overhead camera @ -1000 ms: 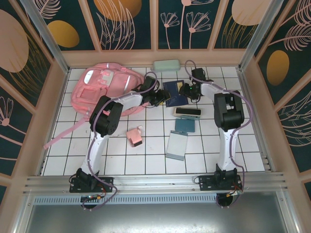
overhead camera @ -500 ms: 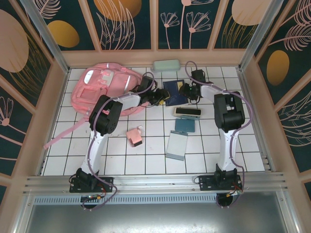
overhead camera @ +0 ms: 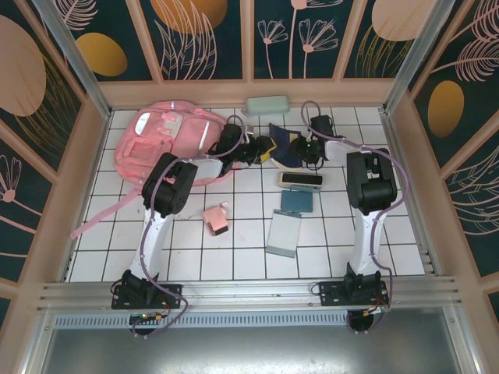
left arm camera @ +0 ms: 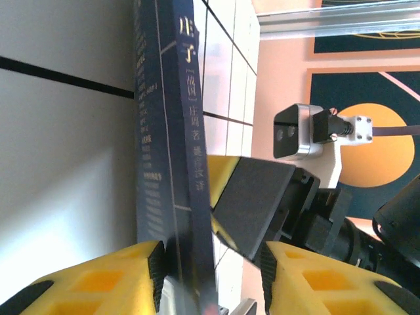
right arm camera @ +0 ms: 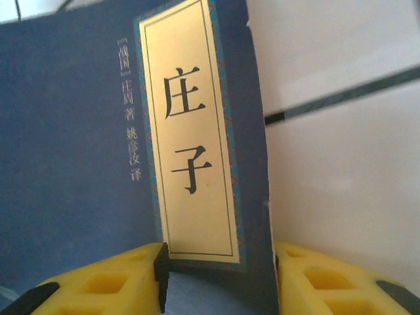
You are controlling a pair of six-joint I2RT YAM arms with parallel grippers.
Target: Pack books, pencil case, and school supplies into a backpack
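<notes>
Seen from above, a white-tiled bench holds a large pink backpack lying at the far left. Both arms reach to the far middle, where a navy book stands tilted up off the tiles between them, just right of the backpack.

In the left wrist view, the left gripper has its jaws partly apart. The book's edge stands between them, close against one yellow finger, with a clear gap to the other.

In the right wrist view, the right gripper also has its jaws partly apart. The book's cover (with a gold label bearing dark characters) spans the space between them; whether they grip it cannot be told.

A mint-green case lies by the far wall. Nearer the arms' bases sit a black-and-cream box, a teal pad, a grey-blue box and a small pink box.
</notes>
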